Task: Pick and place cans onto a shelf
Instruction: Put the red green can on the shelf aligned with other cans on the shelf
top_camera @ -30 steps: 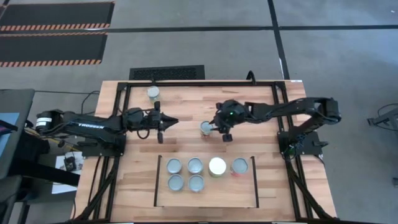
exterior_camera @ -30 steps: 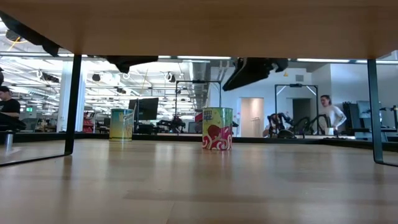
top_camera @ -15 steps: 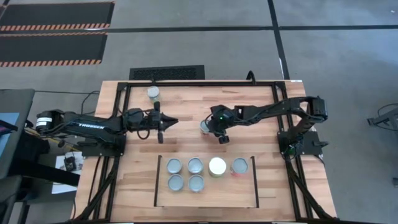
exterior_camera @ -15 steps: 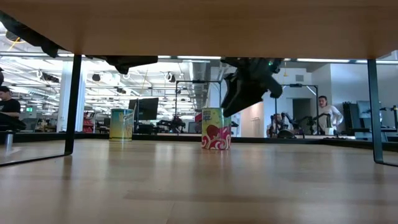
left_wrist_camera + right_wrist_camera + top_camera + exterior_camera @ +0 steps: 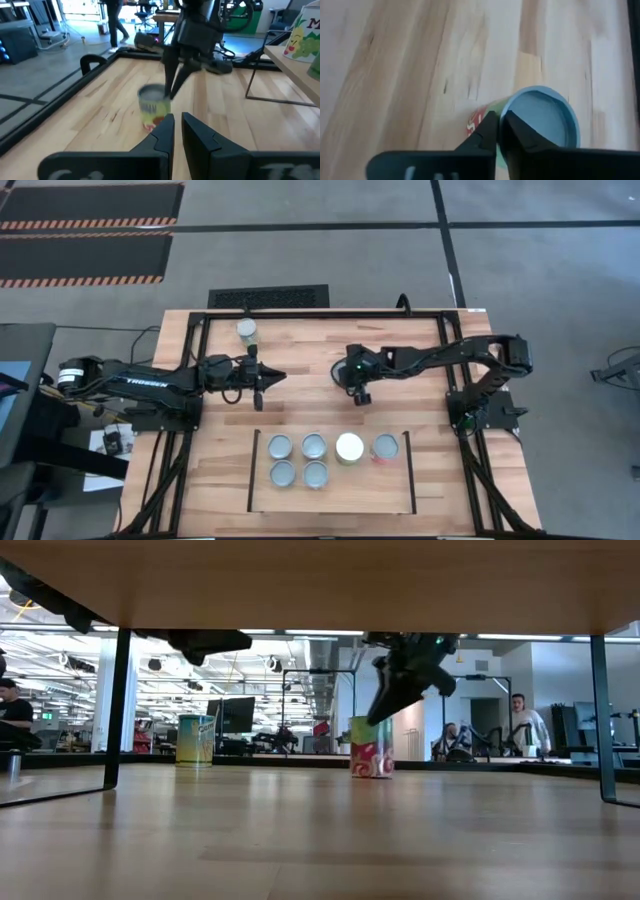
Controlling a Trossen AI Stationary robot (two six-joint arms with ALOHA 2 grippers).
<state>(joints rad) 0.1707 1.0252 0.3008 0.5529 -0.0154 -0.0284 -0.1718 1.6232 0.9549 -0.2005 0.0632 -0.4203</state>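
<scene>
A can (image 5: 371, 748) with a red and green label and a grey top (image 5: 542, 120) stands upright on the table's middle. In the high view it is mostly hidden under my right gripper (image 5: 343, 378). That gripper (image 5: 500, 120) is shut, with its fingertips at the can's top rim. Another can (image 5: 246, 330) stands at the far left. Several cans (image 5: 314, 445) sit in two rows on the shelf (image 5: 360, 485) near the front. My left gripper (image 5: 278, 376) hovers shut above the table, left of centre, pointing at the middle can (image 5: 152, 105). My right gripper meets the can's top rim (image 5: 506, 112) with its shut fingers (image 5: 171, 82), which come down at a slant from above. Whether any of the rim is caught between them cannot be told. The can stands upright with its base on the table.
A black tubular frame (image 5: 200, 330) runs around the table's edges. Thin black rails (image 5: 250, 470) bound the shelf on both sides. In the low view the shelf's underside (image 5: 320, 580) spans the top. People show in the room beyond the table.
My right gripper has moved toward the table's left and down over the middle can with its fingers wide, then shut. The can has slid a short way toward the table's right and stays upright.
</scene>
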